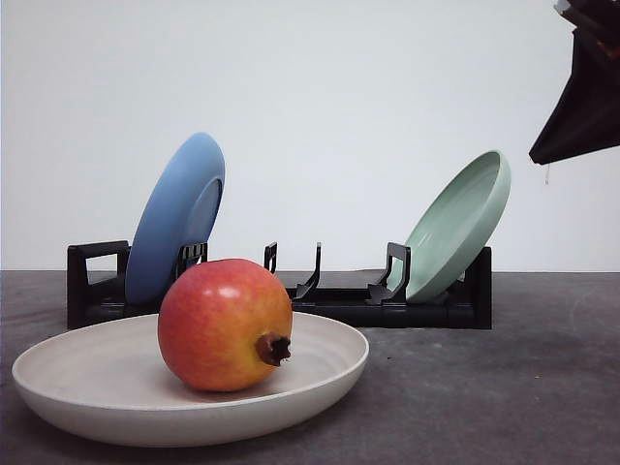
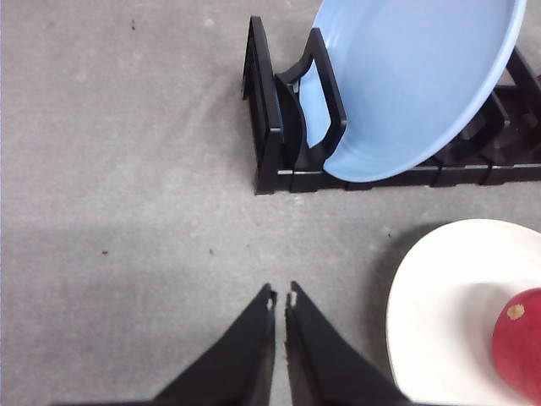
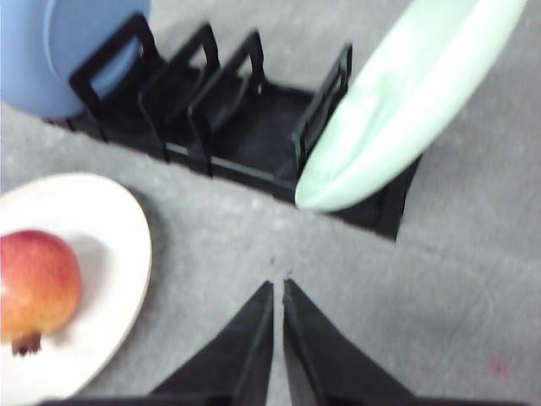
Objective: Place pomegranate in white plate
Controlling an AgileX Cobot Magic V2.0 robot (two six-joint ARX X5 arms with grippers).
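Round red-and-yellow glossy pomegranate sat in the wide, shallow off-white plate on the near left of the grey tabletop, calyx pointing right. Left gripper and right gripper each hung clenched and empty over bare tabletop, fingers pressed together.

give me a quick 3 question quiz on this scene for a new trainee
1. True or false: the pomegranate lies in the white plate.
2. Which plate leans at the robot's left end of the black rack? A) blue plate B) mint-green plate C) white plate
3. Fill in: both the left gripper and the right gripper are ____, holding nothing.

Key: 1 true; 2 A; 3 shut
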